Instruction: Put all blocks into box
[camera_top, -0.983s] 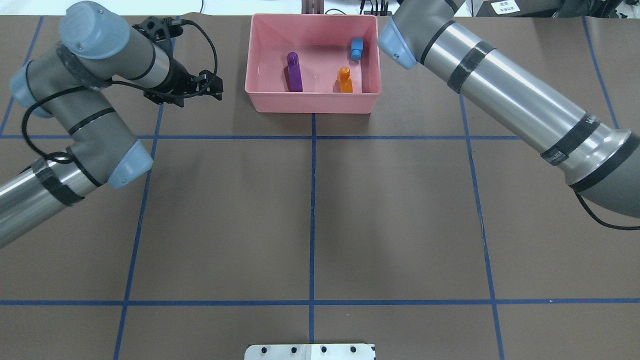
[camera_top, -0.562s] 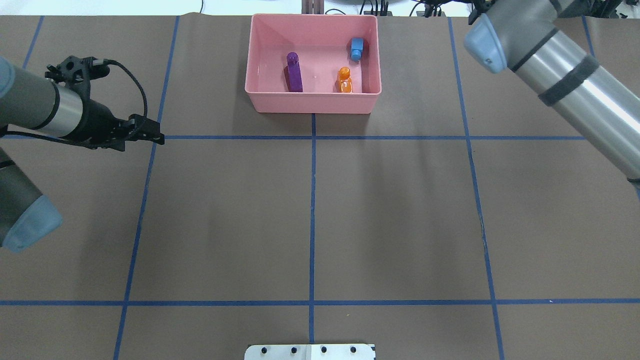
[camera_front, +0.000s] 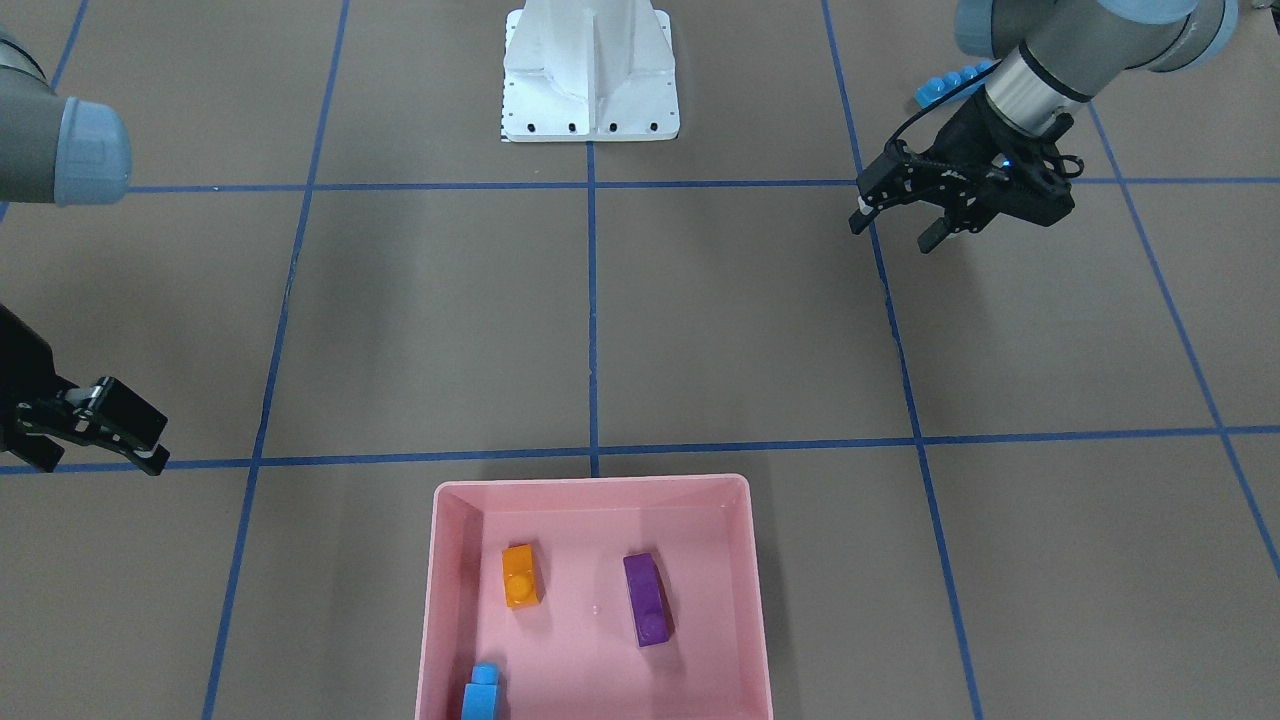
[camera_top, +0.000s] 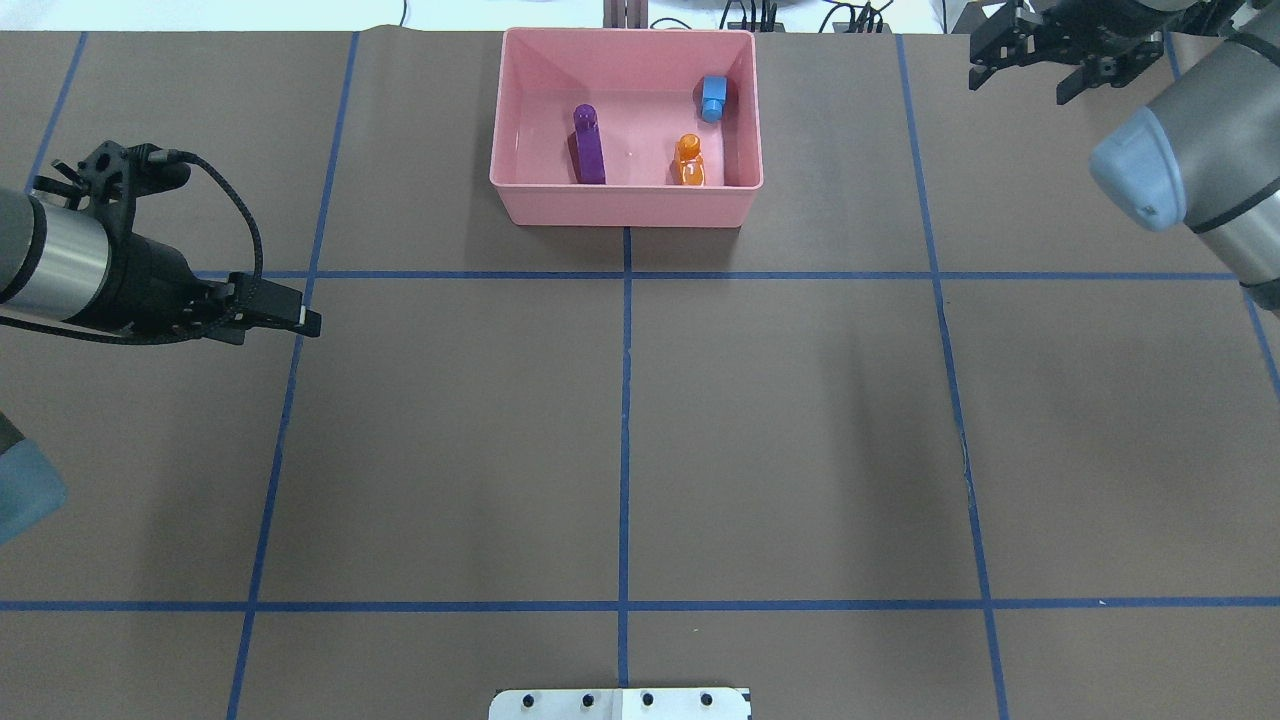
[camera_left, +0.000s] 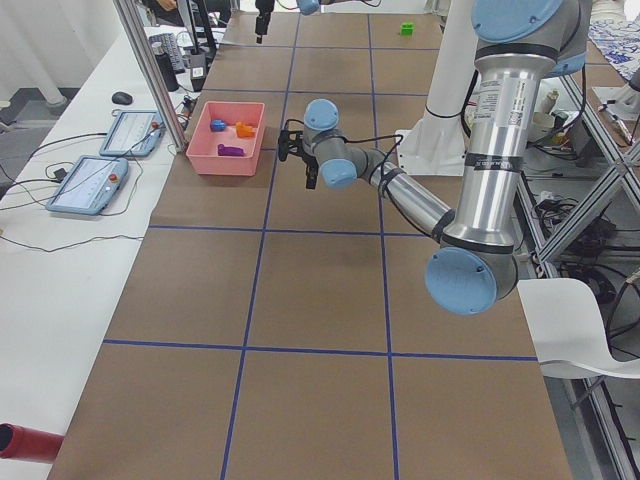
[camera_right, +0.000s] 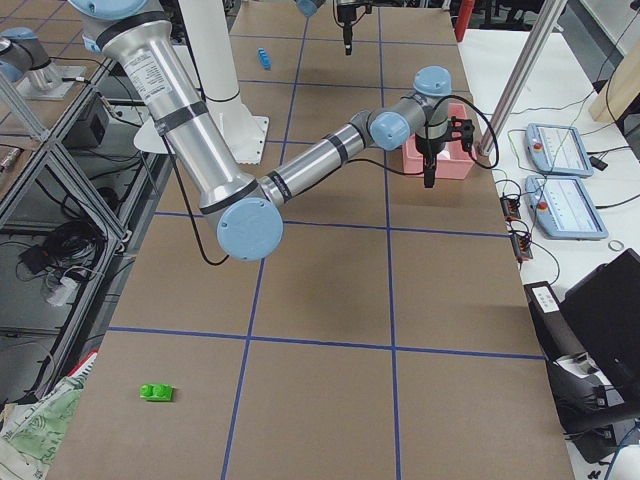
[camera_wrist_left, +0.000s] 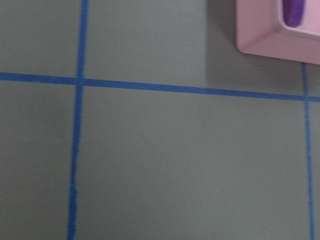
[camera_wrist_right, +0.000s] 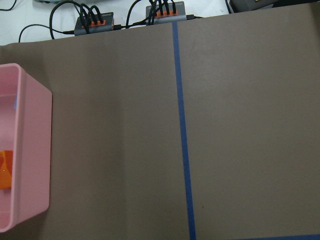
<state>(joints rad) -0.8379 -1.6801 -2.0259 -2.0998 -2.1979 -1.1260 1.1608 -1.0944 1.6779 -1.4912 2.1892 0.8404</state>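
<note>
Both pairs of jaws hang released. The box (camera_top: 625, 205) holds the purple (camera_top: 588, 145), orange (camera_top: 689, 162) and small blue blocks (camera_top: 712, 98). The long blue block (camera_front: 940, 88) lies askew near the left jaws, on the robot's side. The green block (camera_right: 155, 393) lies far right, nearer the right jaws.

Worktop: you have a brown worktop (camera_top: 800, 400) crossed by a blue tape grid (camera_top: 625, 420).
Bench: your white side bench (camera_left: 60, 260) runs alongside it and carries two tablets (camera_left: 88, 185).
Frame: an aluminium post (camera_left: 150, 75) stands at the bench's edge.
Seat: a white chair (camera_left: 585, 325) stands opposite.
</note>
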